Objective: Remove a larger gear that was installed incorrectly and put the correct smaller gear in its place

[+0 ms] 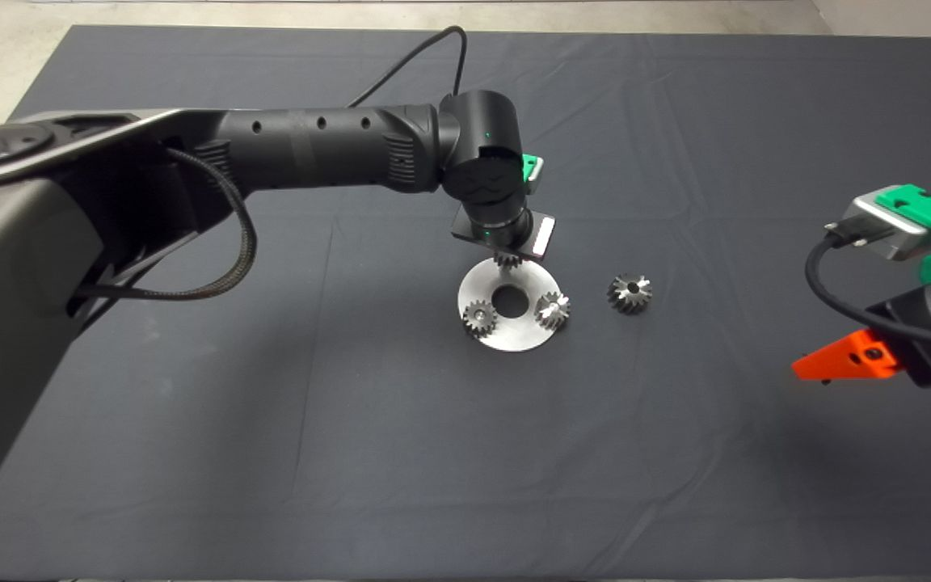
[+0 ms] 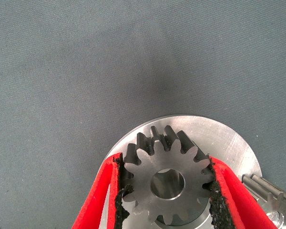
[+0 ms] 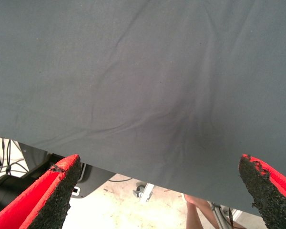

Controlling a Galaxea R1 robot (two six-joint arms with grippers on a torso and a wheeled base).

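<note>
Between the left end effector's [image 2: 166,191] pads, your small gear [image 2: 168,183] is clamped over the far edge of the disc [image 2: 219,138]. On that disc you have two more gears, one [image 1: 479,318] left of its centre hole, one [image 1: 553,310] right. Just right of the disc, the large gear [image 1: 629,293] sits on the mat [image 1: 676,453]. Your right end effector [image 3: 157,191] hangs spread wide at the desk's right edge, holding nothing.

4 gears [image 1: 629,293], 1 disc [image 1: 514,330].
</note>
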